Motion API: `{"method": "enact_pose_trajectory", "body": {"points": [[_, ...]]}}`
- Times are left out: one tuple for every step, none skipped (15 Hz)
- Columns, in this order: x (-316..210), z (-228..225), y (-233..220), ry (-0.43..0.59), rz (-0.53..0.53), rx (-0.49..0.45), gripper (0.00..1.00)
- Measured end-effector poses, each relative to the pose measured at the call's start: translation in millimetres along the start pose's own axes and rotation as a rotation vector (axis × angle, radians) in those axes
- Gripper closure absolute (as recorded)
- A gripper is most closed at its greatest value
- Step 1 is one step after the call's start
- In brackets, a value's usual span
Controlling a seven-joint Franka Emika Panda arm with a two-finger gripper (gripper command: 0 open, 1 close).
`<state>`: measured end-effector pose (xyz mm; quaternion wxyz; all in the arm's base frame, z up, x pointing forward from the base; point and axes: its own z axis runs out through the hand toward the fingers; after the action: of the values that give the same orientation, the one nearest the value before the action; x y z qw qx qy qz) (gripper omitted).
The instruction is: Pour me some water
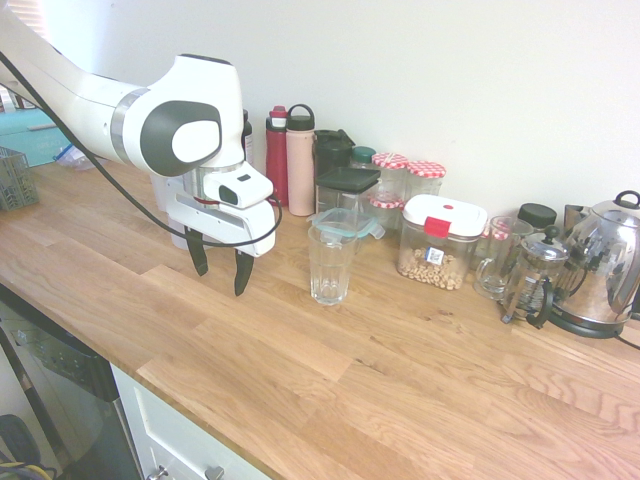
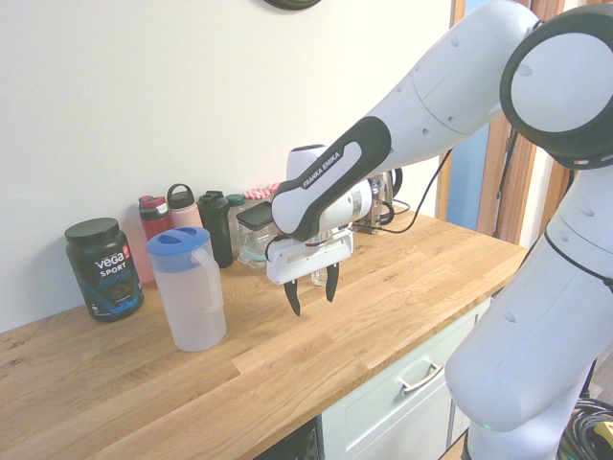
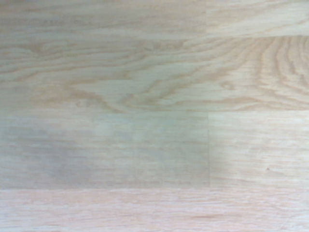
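Observation:
A frosted plastic pitcher [image 2: 187, 292] with a blue lid stands upright on the wooden counter [image 2: 287, 364]; in the first exterior view the arm hides most of it. A tall empty-looking clear glass [image 1: 330, 262] stands on the counter [image 1: 380, 380] just to the right of my gripper. My gripper [image 1: 220, 280] [image 2: 313, 305] hangs open a little above the wood between pitcher and glass, fingers pointing down, holding nothing. No water can be made out in either vessel. The wrist view shows only bare counter boards [image 3: 154, 116].
Along the wall stand a red bottle [image 1: 277, 150], a pink bottle [image 1: 300, 160], dark containers [image 1: 345, 185], a jar of cereal [image 1: 440, 240], a glass mug [image 1: 497, 258], a French press [image 1: 535, 280] and a steel kettle [image 1: 605, 265]. A black tub [image 2: 103, 268] stands left of the pitcher.

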<state>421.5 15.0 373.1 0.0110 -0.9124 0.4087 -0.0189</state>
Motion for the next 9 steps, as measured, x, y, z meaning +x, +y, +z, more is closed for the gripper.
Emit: {"method": "enact_pose_trajectory", "body": {"points": [[0,1,0,-0.001,-0.001,-0.001,0.0],[-1,0,-1,0.001,-0.007,0.001,0.0],[-2,-5,-5,0.006,-0.017,0.007,0.0],[-6,-15,-12,0.015,-0.032,0.016,0.0],[-11,-30,-19,0.026,-0.05,0.029,0.0],[-18,-48,-25,0.039,-0.067,0.048,0.0],[-28,-69,-30,0.054,-0.084,0.072,0.0],[-41,-90,-31,0.068,-0.104,0.095,0.0],[-56,-109,-32,0.083,-0.126,0.119,0.0]]}}
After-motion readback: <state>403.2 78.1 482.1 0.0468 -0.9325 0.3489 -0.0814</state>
